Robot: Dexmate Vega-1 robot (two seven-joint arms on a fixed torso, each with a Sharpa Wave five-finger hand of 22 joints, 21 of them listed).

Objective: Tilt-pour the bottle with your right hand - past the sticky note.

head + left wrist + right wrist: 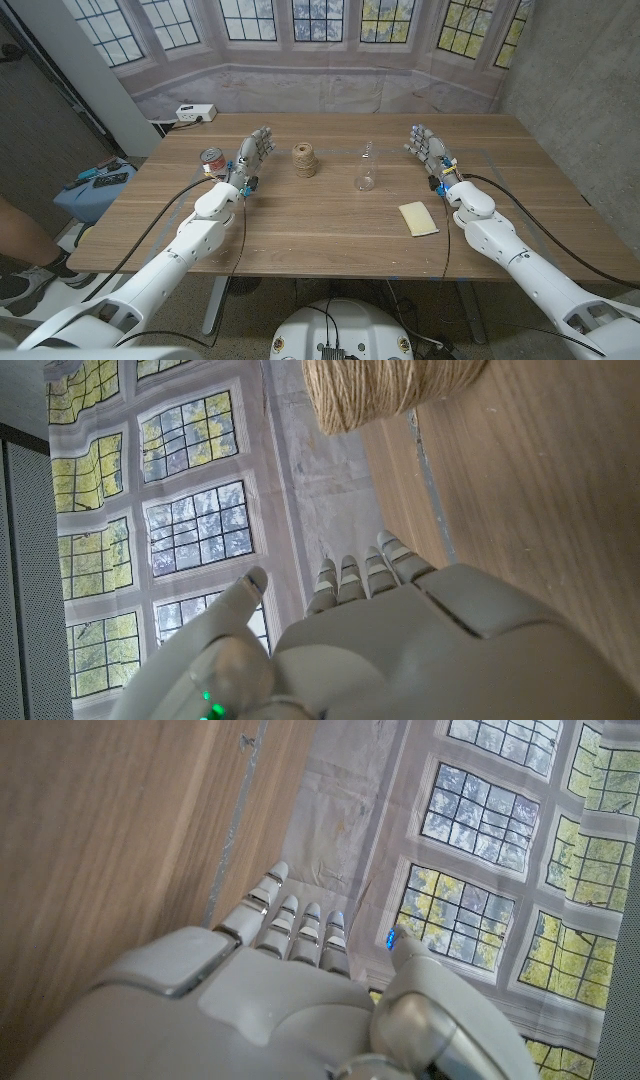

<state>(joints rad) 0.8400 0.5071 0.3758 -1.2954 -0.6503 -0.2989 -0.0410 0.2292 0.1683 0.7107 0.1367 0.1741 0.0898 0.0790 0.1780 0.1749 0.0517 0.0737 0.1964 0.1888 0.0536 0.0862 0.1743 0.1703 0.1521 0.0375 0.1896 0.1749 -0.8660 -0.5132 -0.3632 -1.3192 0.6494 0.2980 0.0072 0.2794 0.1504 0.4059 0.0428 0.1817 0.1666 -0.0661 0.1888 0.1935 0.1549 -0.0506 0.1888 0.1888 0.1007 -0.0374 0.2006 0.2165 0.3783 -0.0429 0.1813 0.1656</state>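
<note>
In the head view, a brown wooden counter point(300, 225) is seen in front of a backdrop printed with stone-framed windows point(300, 20); a grey wall stands at the right. A clear glass bottle point(366, 170) stands upright near the middle of the counter, to the right of a ball of twine point(305, 160). A yellow sticky note point(418, 218) lies nearer and to the right of the bottle. A can point(212, 162) is placed at the left. The left robot hand point(252, 158) is held beside the can, fingers apart, nothing grasped. The right robot hand point(428, 148) is kept to the right of the bottle, apart from it, fingers spread and empty.

In the left wrist view, the left robot hand point(400, 640) is shown with straight fingers, and the twine point(385, 385) is seen on the wood beyond them.

In the right wrist view, the right robot hand point(270, 995) is shown with fingers extended, holding nothing, beside the wood grain and the printed windows point(500, 840).
</note>
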